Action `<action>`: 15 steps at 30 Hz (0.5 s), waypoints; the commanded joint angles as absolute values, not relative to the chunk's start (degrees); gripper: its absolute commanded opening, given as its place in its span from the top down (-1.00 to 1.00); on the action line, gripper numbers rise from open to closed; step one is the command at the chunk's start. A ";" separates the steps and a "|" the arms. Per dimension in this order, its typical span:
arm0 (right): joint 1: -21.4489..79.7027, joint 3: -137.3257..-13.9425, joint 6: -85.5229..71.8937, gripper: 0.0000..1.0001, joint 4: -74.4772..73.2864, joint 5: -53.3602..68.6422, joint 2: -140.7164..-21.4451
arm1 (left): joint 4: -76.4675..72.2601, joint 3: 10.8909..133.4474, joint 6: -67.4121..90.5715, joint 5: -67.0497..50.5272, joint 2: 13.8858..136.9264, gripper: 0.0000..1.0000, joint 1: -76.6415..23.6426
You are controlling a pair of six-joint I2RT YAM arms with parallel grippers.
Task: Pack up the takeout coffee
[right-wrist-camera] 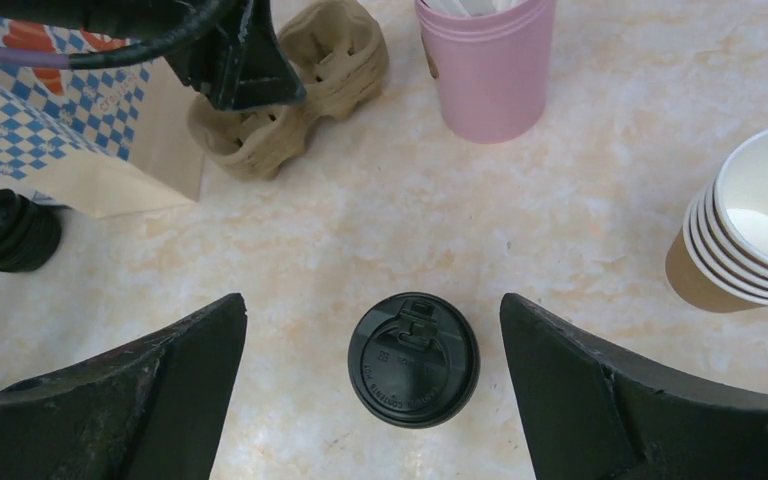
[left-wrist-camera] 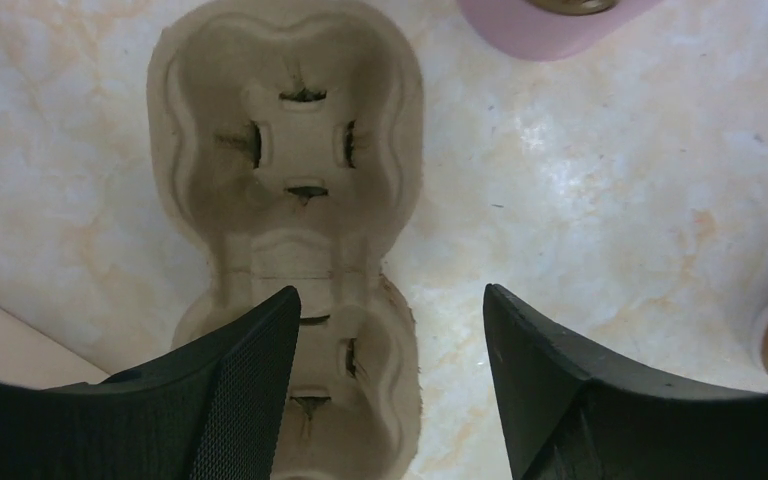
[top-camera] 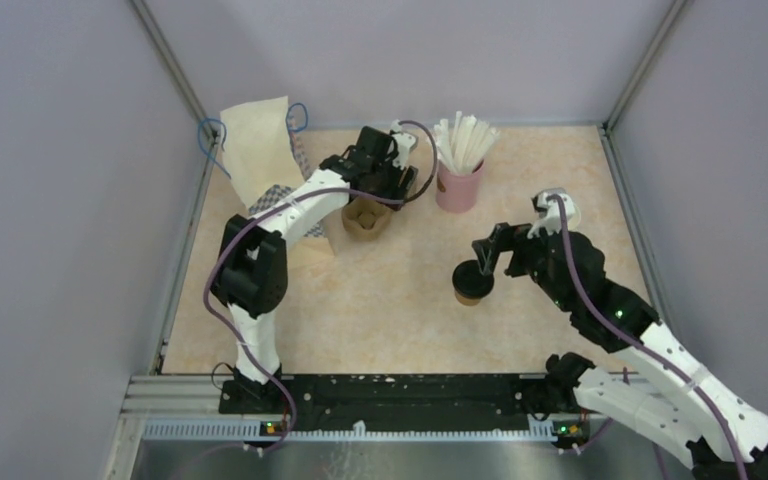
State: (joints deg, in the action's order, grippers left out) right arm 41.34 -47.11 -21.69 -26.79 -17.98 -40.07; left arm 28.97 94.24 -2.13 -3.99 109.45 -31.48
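Near centre of table [right-wrist-camera: 600, 200]: takeout coffee [right-wrist-camera: 413, 358] upright, lidded, between wide-spread, empty jaws of right gripper [right-wrist-camera: 368, 305]; could tip or pop its lid if pinched off-centre or too high. Farther back: left gripper [left-wrist-camera: 390, 295] parted, holding nothing, above cup carrier [left-wrist-camera: 285, 150]; may knock it askew.

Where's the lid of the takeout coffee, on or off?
On: the black lid covers the takeout coffee, which stands upright.
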 commanded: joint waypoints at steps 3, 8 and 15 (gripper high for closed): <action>41.14 -44.90 -19.21 -0.90 -21.26 -15.71 -35.72 | 25.84 95.91 -4.60 -6.67 111.35 -0.40 -28.56; 41.17 -44.52 -17.73 -0.90 -21.31 -15.38 -35.82 | 24.47 94.61 -6.13 -4.67 111.69 -0.38 -28.44; 41.13 -43.95 -17.53 -0.89 -20.62 -14.86 -36.65 | 24.79 94.04 -6.53 -4.65 112.72 -0.24 -28.47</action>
State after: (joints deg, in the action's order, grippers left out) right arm 41.34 -44.49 -18.57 -23.09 -15.90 -36.51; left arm 26.87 94.19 -5.19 -4.93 112.14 -28.32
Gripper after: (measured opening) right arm 0.948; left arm 0.653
